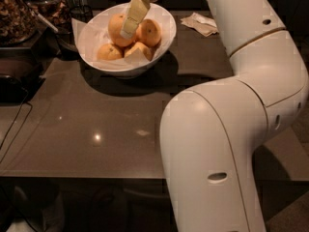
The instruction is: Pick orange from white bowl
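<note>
The white bowl (89, 35) stands at the back left of the dark table, lined with white paper. It holds several oranges. The orange (116, 27), the largest, lies at the back of the bowl. A slightly smaller orange with a dark dot (150, 33) is to its right, and two smaller paler ones (108, 52) (139, 50) lie in front. My gripper (128, 32) reaches down into the bowl from above, its tip at the right side of the largest orange, partly covering it in view.
My white arm (231, 129) fills the right half of the view. A crumpled napkin (203, 23) lies behind the bowl to the right. A container of nuts (17, 13), a black cup (79, 14) and a cable (14, 124) are at the left.
</note>
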Motion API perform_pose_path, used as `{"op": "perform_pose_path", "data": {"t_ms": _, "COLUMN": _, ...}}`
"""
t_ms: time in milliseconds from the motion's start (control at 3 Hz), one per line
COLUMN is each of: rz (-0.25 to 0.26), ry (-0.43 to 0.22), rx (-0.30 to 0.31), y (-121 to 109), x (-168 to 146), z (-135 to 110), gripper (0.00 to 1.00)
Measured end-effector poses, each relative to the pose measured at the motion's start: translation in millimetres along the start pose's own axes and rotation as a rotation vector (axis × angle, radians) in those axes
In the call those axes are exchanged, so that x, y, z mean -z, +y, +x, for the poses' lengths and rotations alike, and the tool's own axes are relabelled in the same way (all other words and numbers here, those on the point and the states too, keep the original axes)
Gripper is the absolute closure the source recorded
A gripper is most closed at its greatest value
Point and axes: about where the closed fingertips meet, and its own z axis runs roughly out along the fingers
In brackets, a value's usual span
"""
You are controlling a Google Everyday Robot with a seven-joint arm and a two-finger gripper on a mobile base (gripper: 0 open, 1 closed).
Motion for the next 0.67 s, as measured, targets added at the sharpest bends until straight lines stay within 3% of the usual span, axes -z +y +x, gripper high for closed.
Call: {"op": "perform_pose_path", "data": {"t_ms": 667, "rz": -0.018, "ry": 0.007, "rx": 0.025, "y": -3, "x": -21, "z": -14, "gripper": 0.22}}
